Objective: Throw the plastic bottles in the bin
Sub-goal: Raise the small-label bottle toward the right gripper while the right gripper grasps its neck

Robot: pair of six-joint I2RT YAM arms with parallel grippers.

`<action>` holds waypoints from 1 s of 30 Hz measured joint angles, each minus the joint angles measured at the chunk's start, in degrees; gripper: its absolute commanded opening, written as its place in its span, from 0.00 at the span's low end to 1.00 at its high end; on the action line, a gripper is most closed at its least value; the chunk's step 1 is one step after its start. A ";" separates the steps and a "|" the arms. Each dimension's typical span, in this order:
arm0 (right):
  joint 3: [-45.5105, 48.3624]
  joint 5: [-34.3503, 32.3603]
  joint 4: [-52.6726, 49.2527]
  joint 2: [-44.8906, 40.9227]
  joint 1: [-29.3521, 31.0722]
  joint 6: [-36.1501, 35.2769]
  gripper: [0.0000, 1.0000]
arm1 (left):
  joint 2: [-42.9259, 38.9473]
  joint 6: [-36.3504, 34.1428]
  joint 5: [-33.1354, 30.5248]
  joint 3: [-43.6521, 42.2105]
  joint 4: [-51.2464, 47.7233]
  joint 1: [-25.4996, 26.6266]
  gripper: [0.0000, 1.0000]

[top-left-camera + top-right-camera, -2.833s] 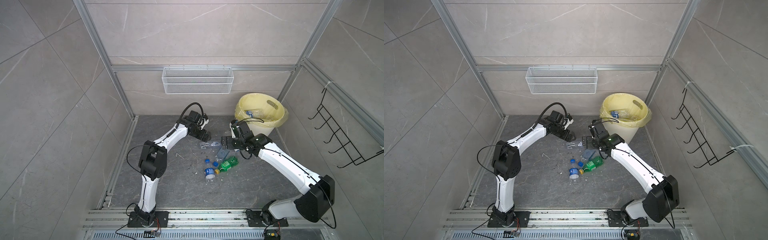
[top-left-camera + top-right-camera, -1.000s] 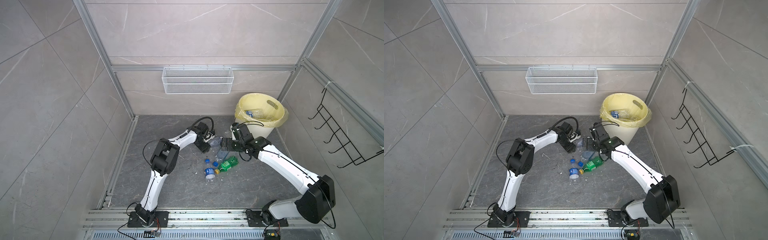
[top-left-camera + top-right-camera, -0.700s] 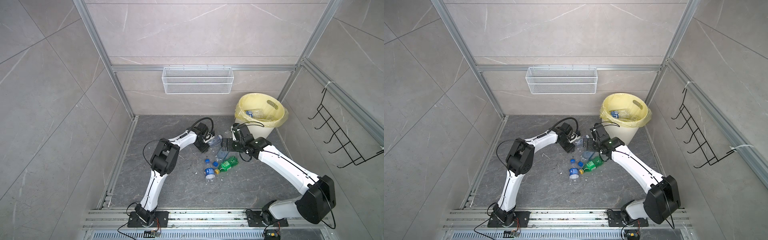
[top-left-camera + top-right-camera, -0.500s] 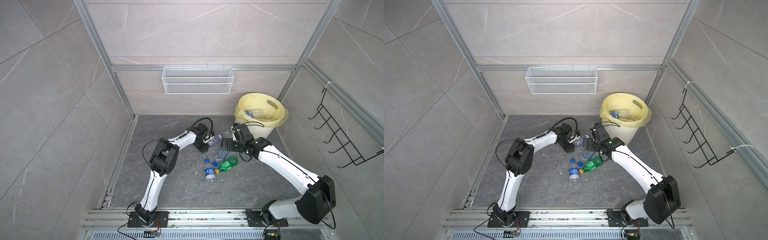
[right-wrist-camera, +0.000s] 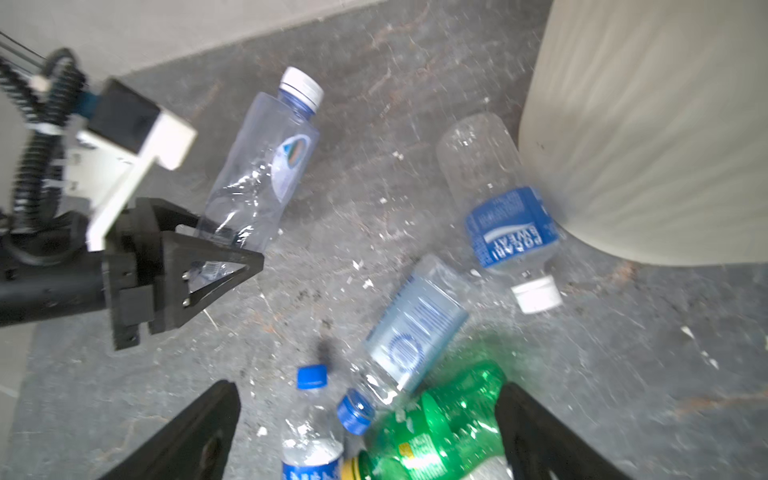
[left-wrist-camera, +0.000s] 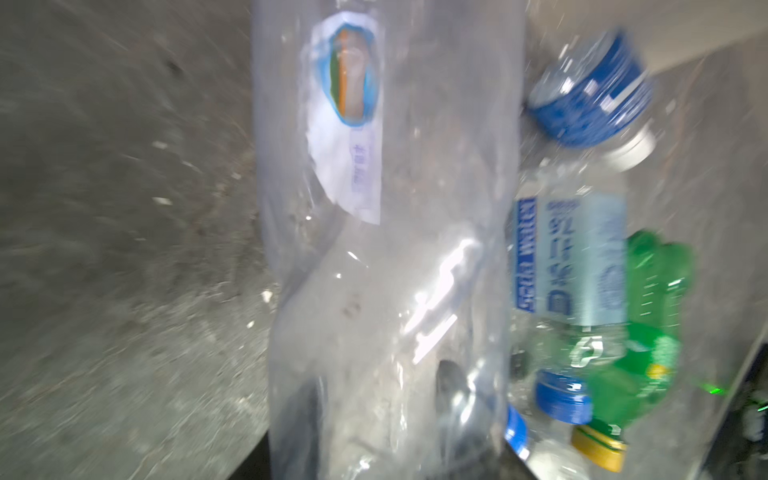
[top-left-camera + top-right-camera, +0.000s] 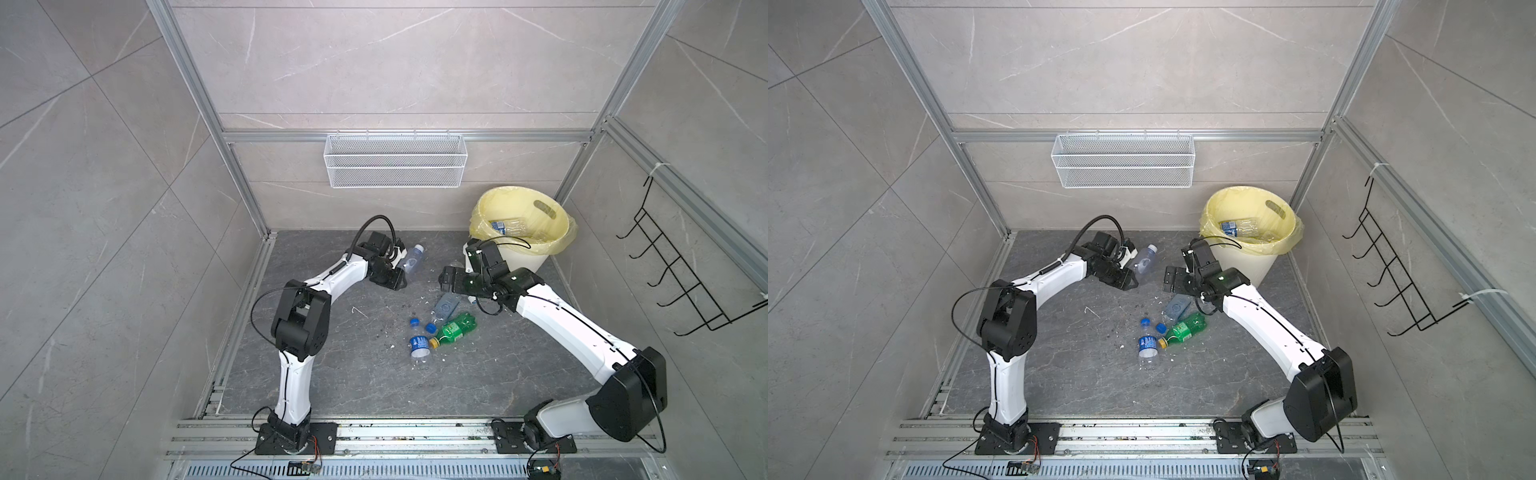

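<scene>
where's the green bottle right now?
In both top views the green bottle lies on the floor near the middle, yellow cap beside a blue-labelled bottle, well apart from the bin.

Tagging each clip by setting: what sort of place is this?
Probably a mock bathroom or shower stall built as a robot test cell: stone-look tile walls on an aluminium frame, a wire basket and a black hook rack hung on them.

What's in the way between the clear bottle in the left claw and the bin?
The right arm: its open right claw and wrist sit between the clear bottle, gripped by the left claw, and the bin in both top views. A path lifted over that arm looks free, though height is hard to judge.
</scene>
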State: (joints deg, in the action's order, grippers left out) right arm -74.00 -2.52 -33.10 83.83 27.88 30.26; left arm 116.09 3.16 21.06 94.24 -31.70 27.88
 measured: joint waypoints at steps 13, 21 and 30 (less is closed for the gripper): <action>-9.99 7.82 6.64 9.49 -0.15 9.90 1.00 | -13.57 18.14 9.46 -16.39 13.77 -0.87 0.41; -14.86 10.10 8.98 14.64 -0.15 13.31 0.97 | -14.27 25.14 14.10 -17.81 20.37 -0.87 0.42; -19.65 13.49 11.67 21.97 -0.15 14.82 0.91 | -15.34 28.13 15.54 -18.10 22.93 -0.20 0.42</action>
State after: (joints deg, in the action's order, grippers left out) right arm -93.65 10.96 -21.43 105.80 27.73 45.08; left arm 100.75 31.29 36.60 76.14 -8.78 27.68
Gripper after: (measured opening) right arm 0.920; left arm 0.419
